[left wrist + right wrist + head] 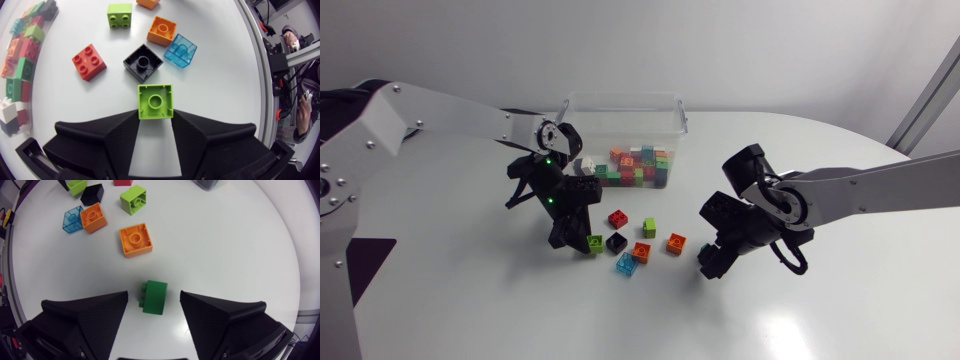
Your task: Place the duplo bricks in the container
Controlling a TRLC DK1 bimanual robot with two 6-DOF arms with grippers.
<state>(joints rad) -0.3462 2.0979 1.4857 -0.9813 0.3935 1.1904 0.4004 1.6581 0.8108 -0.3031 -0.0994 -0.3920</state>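
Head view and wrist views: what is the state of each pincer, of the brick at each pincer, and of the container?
left pincer: shut on the lime brick
lime brick: underside up
right pincer: open
dark green brick: on its side, between the open fingers, untouched
container: no lid on, partly filled with bricks

On the glossy white round table [470, 300], at its far side, a clear plastic container [625, 105]. Nearer, a loose cluster of plastic duplo bricks: a red brick [618, 218], a black brick [616, 241], a lime green brick [595, 243], a second lime green brick [649, 227], an orange brick [641, 251], another orange brick [676, 243], a translucent blue brick [627, 264]. Apart from the cluster, a dark green brick [154, 297] lying on its side
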